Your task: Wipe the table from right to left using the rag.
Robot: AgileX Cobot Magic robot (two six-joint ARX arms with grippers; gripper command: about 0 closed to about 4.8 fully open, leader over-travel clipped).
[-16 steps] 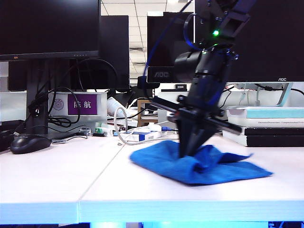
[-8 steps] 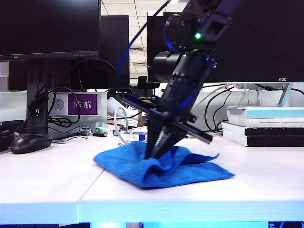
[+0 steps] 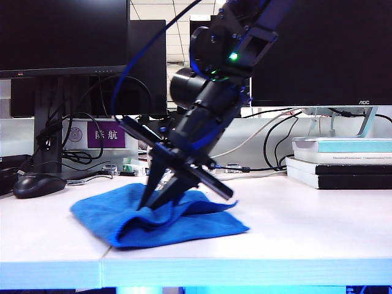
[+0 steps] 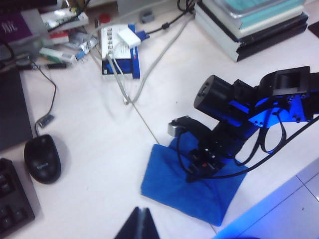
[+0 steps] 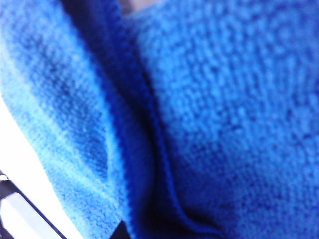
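Note:
The bright blue rag point(image 3: 165, 222) lies bunched on the white table point(image 3: 49, 245), straddling the seam between its two panels. My right gripper point(image 3: 147, 204) leans down to the left, its fingers shut together and pinching a fold of the rag against the table. From above, the same gripper point(image 4: 198, 168) sits on the rag point(image 4: 169, 186). The rag point(image 5: 224, 99) fills the right wrist view, where only a dark fingertip point(image 5: 122, 230) shows. My left gripper point(image 4: 141, 211) hangs shut and empty high above the table point(image 4: 94, 114), short of the rag's near edge.
A black mouse point(image 3: 38, 184) lies at the far left, next to a keyboard point(image 4: 10, 201). Stacked books point(image 3: 343, 162) stand at the right. Monitors, cables and a white-and-blue box point(image 4: 119, 52) crowd the back edge.
My right gripper has dragged the rag leftward across the table, from right of the seam to over it, and tilted further to the left. The mouse and books have not moved.

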